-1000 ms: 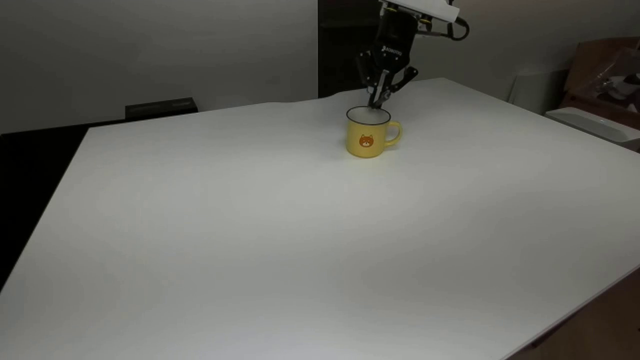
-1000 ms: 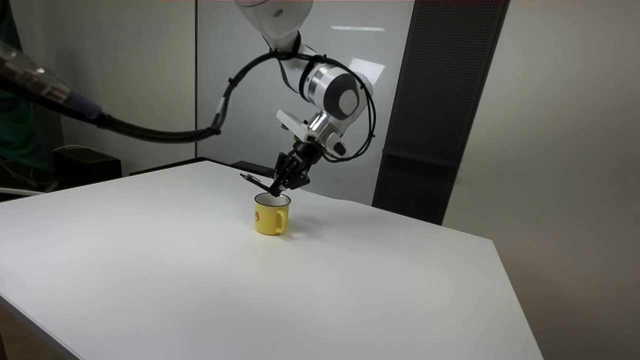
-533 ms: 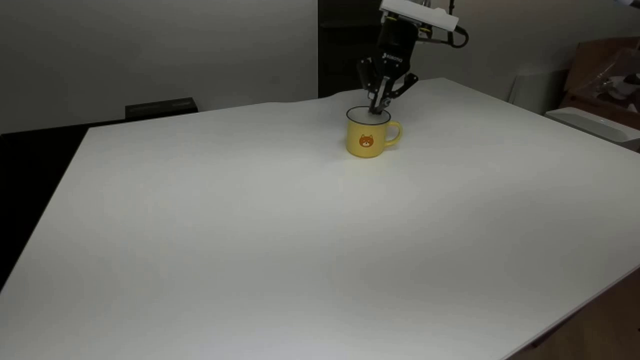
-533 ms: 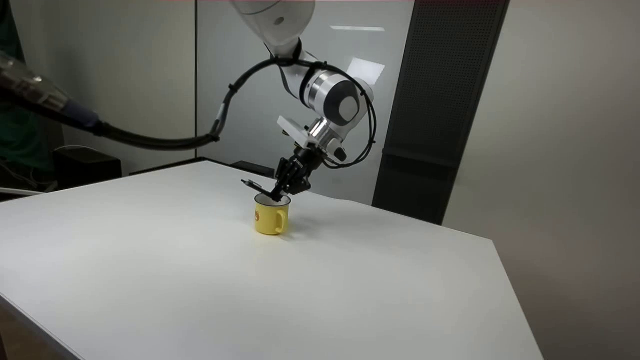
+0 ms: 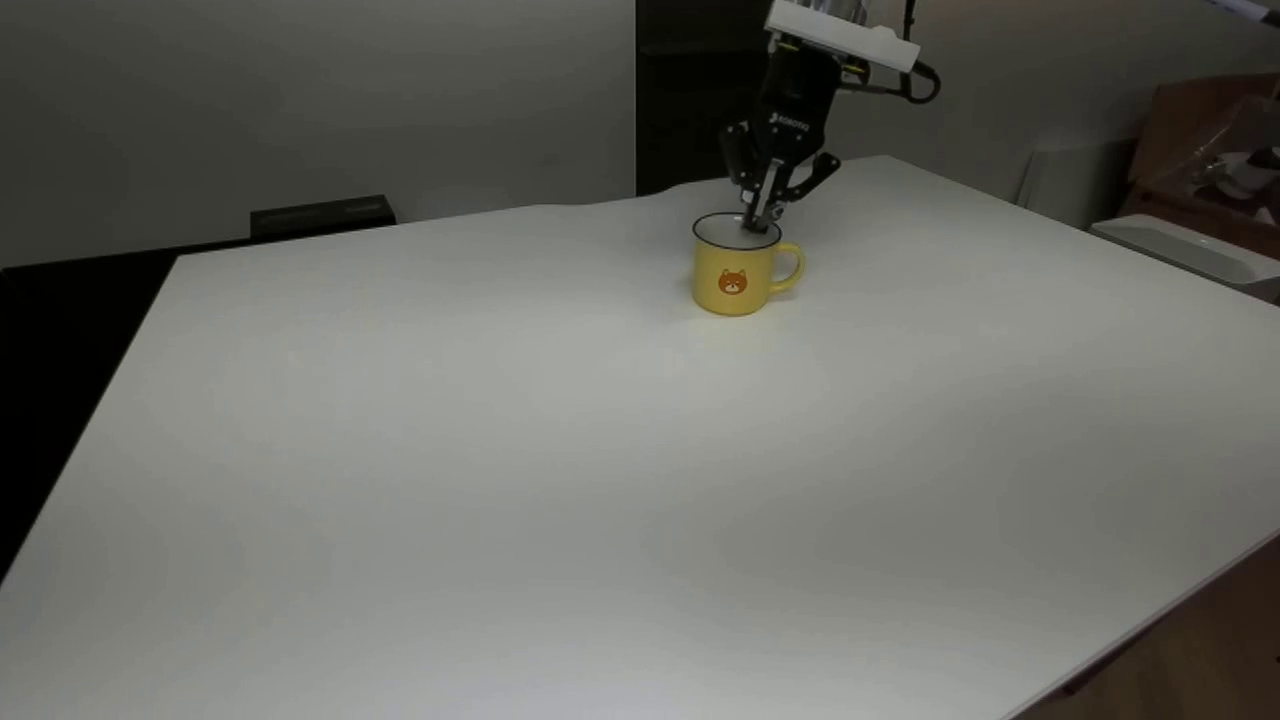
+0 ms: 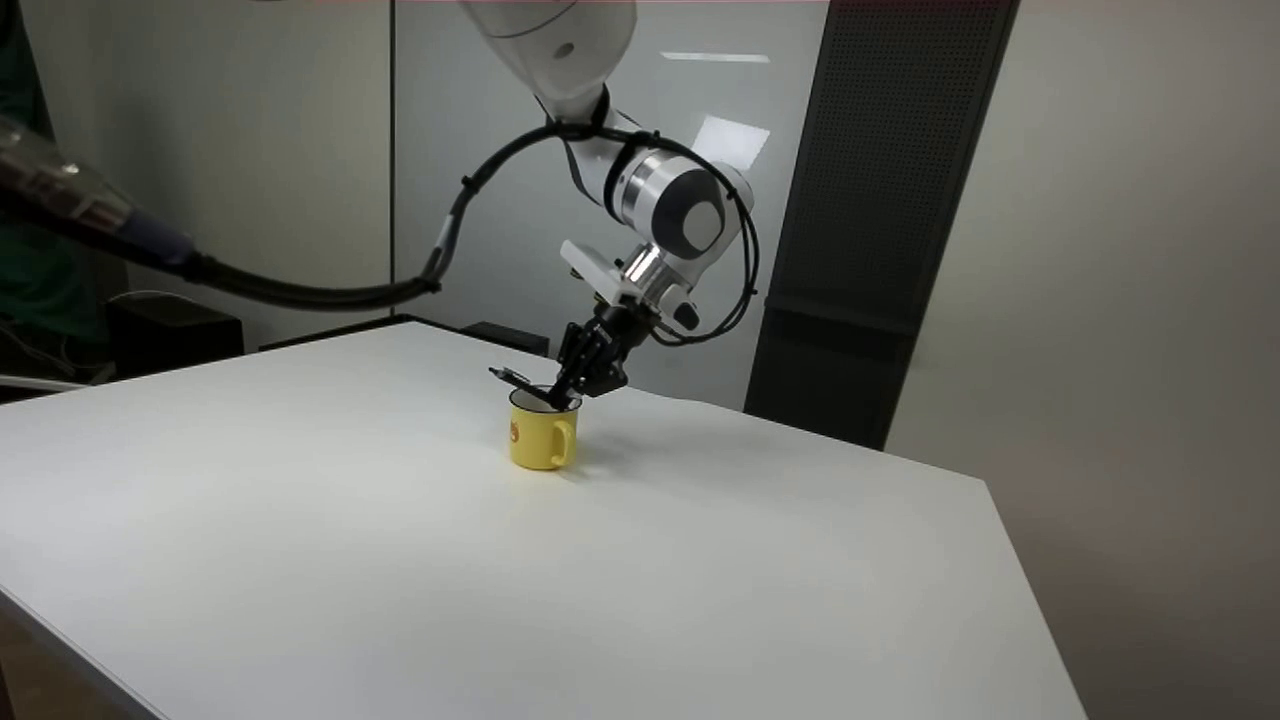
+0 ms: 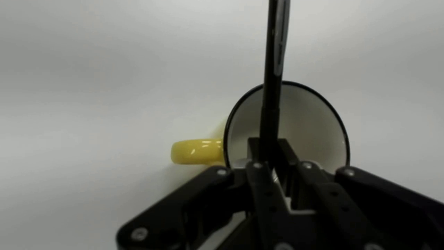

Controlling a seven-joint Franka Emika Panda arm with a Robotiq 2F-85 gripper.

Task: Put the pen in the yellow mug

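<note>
pen [image 7: 272, 74]: held at the mouth of the mug [image 6: 535, 437], partly over the opening, partly out beyond the rim [image 5: 735, 248]; not yet released
gripper [image 7: 269, 147]: clamped on the pen near its low end; in both exterior views its fingertips [image 7: 287, 151] show at the mouth, but whether they dip below the rim cannot be told
mug: upright on the table [image 6: 600, 590], beneath the pen's held end
pen's long axis: slanted, not upright; the pen runs out ahead of the gripper, free end high and past the rim on the side away from the arm [image 6: 690, 205], held end low at the opening
pen to handle [image 7: 197, 151]: roughly square to each other, as the wrist view has it
pen's low tip: hidden by the gripper; how much, if any, pokes out below is unclear
step: looks like the lowering, close to release
next move: seems to call for getting the low end well inside, perhaps steepening the pen, before the grip loosens
risk: freed at this slant, the pen might tip outward over the rim onto the table; pressing down could also nudge the mug
</note>
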